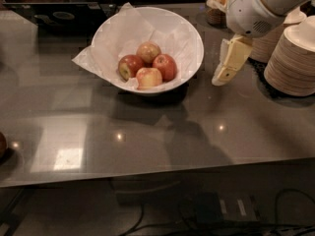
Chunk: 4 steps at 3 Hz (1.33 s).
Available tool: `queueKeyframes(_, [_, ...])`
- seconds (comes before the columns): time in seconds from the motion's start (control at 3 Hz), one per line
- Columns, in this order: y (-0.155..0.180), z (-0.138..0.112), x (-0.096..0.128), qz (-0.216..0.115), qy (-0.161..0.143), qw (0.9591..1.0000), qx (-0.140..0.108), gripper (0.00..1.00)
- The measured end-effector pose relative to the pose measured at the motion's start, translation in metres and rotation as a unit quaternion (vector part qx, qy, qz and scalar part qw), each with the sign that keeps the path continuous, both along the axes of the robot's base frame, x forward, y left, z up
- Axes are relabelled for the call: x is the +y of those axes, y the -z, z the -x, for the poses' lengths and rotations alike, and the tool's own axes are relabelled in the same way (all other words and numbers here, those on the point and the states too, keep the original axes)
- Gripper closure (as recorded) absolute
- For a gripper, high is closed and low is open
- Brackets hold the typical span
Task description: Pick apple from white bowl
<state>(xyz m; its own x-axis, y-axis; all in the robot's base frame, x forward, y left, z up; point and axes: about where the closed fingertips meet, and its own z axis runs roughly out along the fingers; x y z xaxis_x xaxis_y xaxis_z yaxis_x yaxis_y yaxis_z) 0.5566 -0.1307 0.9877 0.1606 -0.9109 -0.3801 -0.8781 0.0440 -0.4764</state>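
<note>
Claw (221,76) hangs just right of the white bowl (197,39), above the grey surface (147,132), tilted down and left, clear of the rim. It's spread fully open. Red apple (165,66) sits inside the bowl on crumpled paper (123,36), rightmost of the cluster, touching two paler apples (148,51). Stacked plates (293,63) stand at far right.

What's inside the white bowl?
Four apples on crumpled white paper; the bright red apple sits rightmost. The paper hides the bowl bottom. The gripper hangs outside, right of the rim.
</note>
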Motion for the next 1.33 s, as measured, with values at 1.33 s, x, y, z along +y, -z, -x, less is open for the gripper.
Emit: queueKeyframes(1.33, [0.005, -0.057, 0.054, -0.168, -0.046, 0.9843, 0.027, 0.13])
